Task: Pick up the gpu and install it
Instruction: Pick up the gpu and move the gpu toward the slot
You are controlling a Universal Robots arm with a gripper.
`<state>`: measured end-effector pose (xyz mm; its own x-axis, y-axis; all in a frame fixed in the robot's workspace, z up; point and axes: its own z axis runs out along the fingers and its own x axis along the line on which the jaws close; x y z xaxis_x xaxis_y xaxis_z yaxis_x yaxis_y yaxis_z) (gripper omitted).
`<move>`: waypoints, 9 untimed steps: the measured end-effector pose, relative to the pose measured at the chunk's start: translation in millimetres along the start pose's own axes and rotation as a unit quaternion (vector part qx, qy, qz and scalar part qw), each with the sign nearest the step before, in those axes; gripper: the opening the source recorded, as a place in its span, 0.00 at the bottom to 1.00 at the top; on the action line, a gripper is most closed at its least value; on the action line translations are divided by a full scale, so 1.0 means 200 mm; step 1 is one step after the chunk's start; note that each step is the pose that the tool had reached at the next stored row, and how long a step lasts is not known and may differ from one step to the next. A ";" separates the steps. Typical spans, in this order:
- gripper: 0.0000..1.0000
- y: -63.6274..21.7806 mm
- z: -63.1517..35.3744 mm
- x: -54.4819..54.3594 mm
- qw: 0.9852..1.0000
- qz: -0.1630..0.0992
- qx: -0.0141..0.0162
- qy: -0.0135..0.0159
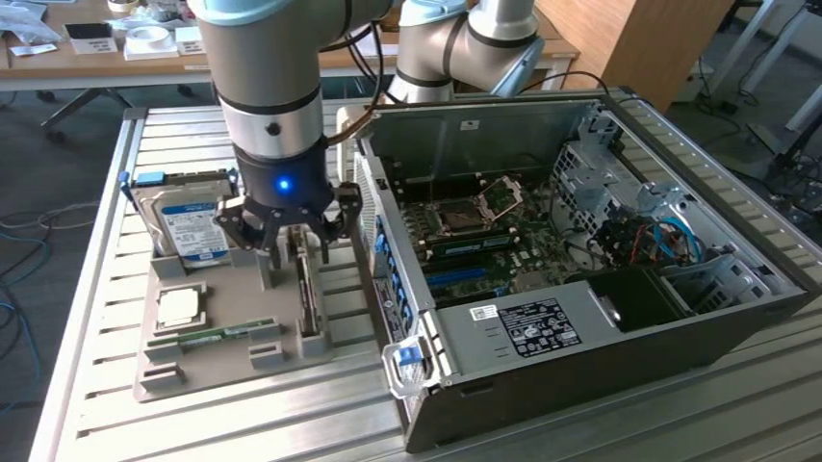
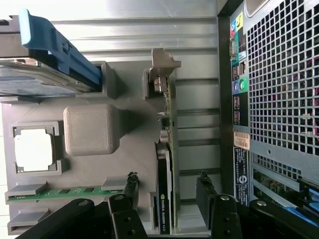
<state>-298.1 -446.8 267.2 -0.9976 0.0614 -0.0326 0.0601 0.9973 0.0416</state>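
The arm (image 1: 264, 87) is reaching down at the exterior view's left, and its claw (image 1: 295, 255) is hanging over the grey holder (image 1: 206, 373) that is lying on the slatted table (image 1: 192, 428); a blue light (image 1: 285, 183) is glowing on the wrist just above the claw.

The claw is standing wide open; in the wrist view its two black fingers (image 2: 130, 185) are straddling the gpu (image 2: 164, 194), one on each side, with a gap showing between each pad and the card; nothing is being held.

The gpu (image 1: 307, 298) is standing on its long edge in a slot of the holder, along the holder's side nearest the case (image 1: 668, 322); its black face is showing edge-on in the wrist view, and its metal bracket (image 2: 162, 64) is sticking up at the end away from the claw.

The drive (image 1: 192, 226) is standing upright at the holder's far end in the exterior view, with its blue-white label facing out; the wrist view is showing it (image 2: 35, 82) with a blue caddy rail (image 2: 60, 45) running across it.

The cpu (image 1: 180, 306) is lying flat in its square pocket at the holder's edge away from the case, well apart from the gpu; the green ram (image 1: 225, 335) is lying just beside it, toward the near end.

The case is lying on its side at the exterior view's right with its panel off; the board (image 1: 469, 226) is showing inside; its perforated back panel (image 2: 284, 74) is facing the holder, just beside the gpu's slot.
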 end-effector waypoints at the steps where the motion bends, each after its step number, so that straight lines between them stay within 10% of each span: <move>1: 0.59 0.000 0.009 0.00 1.000 0.000 0.000 0.000; 9: 0.59 -0.003 0.078 0.00 1.000 0.000 0.000 0.000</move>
<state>-298.1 -446.8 251.5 -0.9976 0.0615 -0.0325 0.0601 0.9973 0.0416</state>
